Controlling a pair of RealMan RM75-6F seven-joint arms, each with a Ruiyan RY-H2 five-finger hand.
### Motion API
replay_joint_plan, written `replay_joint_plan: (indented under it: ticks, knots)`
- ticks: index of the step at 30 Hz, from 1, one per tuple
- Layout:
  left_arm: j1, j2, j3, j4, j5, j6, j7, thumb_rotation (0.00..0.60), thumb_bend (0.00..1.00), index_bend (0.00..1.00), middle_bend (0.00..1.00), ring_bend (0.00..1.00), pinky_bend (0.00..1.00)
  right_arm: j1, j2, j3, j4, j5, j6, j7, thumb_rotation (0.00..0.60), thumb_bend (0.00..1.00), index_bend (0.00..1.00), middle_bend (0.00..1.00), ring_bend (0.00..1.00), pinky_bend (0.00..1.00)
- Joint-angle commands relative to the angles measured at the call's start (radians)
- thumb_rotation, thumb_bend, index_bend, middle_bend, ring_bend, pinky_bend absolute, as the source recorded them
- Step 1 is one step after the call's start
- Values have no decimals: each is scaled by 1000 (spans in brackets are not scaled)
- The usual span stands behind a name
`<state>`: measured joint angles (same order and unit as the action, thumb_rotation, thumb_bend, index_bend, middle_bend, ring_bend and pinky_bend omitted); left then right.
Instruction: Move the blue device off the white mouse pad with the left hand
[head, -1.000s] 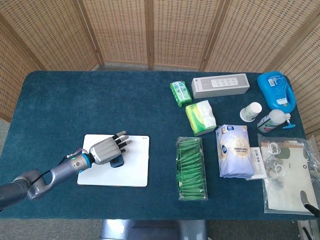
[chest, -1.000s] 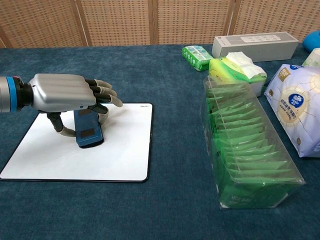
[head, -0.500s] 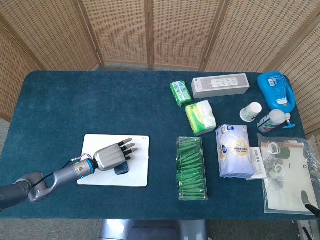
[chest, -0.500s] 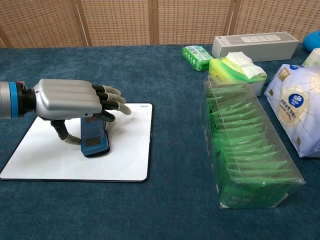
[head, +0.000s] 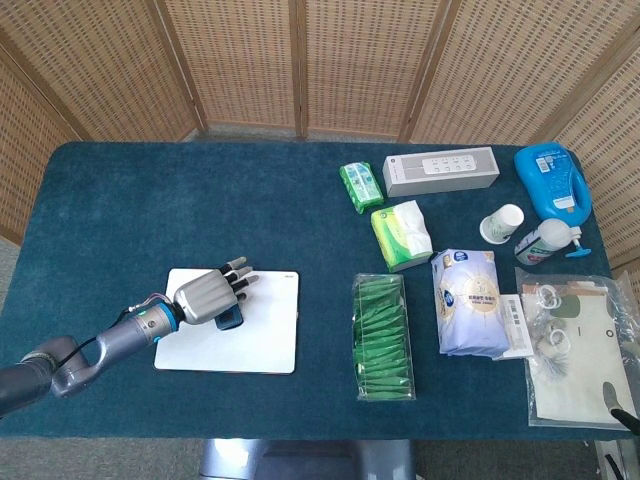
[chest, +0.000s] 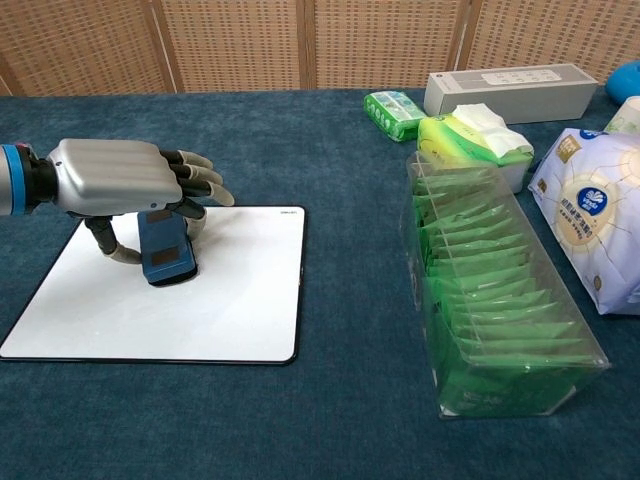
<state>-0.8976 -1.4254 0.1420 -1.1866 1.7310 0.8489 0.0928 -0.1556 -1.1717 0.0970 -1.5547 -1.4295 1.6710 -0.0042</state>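
The left hand (chest: 110, 178) lies palm-down over the blue device (chest: 165, 250), thumb at one edge and fingers at the other, gripping it; the device sits beneath the palm, on the white mouse pad (chest: 230, 300); the right hand is out of frame.

— what does the arm look like?

— only the left one shows. the left hand (chest: 115, 178) has a smooth silver-grey metal back, and its fingers (chest: 195, 176) are dark with pale beige tips.

— and the wrist?

— a bright blue ring (chest: 12, 180) sits just behind the hand, with thin wires looping near it in the head view. the forearm (head: 118, 341) is grey and rounded, ending in a darker grey joint.
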Motion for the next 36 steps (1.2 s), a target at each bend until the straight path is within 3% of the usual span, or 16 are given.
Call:
replay_joint_plan:
  ticks: [1, 16, 25, 36]
  knots:
    - [2, 2, 3, -4, 3, 3, -2, 600, 344, 682, 120, 0, 0, 0, -1, 0, 1, 0, 0, 1, 600, 309, 256, 230, 130, 246]
    - [-11, 4, 42, -108, 91, 50, -20, 600, 343, 682, 122, 0, 0, -5, 1, 0, -2, -1, 8, -1, 600, 309, 255, 231, 131, 246]
    - [-7, 26, 14, -144, 98, 111, -21, 600, 343, 682, 124, 0, 0, -3, 0, 1, -3, -2, 4, -1, 600, 310, 255, 231, 133, 246]
    - [12, 49, 6, -115, 51, 86, -2, 600, 343, 682, 124, 0, 0, 3, -8, 0, 7, 0, -8, 3, 600, 309, 256, 232, 133, 246]
